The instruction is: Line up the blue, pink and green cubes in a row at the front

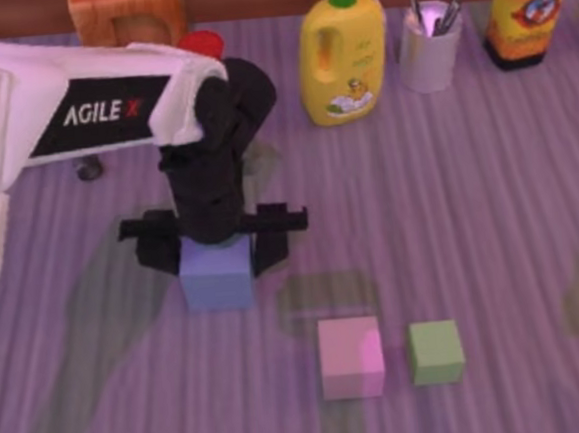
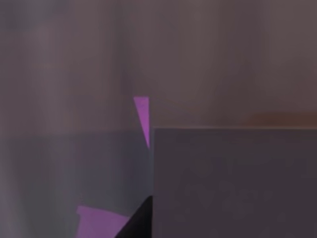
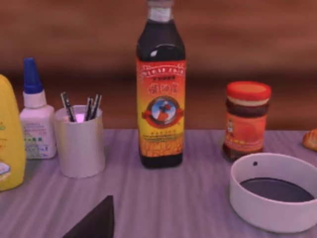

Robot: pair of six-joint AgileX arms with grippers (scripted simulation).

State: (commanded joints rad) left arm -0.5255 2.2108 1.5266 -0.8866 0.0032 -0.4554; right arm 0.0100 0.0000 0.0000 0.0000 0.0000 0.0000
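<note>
The blue cube point(image 1: 216, 274) is left of centre, between the black fingers of my left gripper point(image 1: 215, 250), which is shut on it from above. In the left wrist view the blue cube point(image 2: 233, 183) fills the near side, with one dark fingertip point(image 2: 140, 220) against its edge. The pink cube point(image 1: 351, 357) rests near the front at the middle. The smaller green cube point(image 1: 436, 351) sits just to its right, a small gap between them. My right arm is out of the top view; of its gripper only a dark fingertip point(image 3: 101, 220) shows, over bare table.
Along the back stand a yellow bottle point(image 1: 342, 52), a white cup of pens point(image 1: 430, 45), a dark sauce bottle point(image 1: 536, 6) and an orange object point(image 1: 125, 14). The right wrist view also shows a red-lidded jar point(image 3: 246, 121) and a white bowl point(image 3: 275, 191).
</note>
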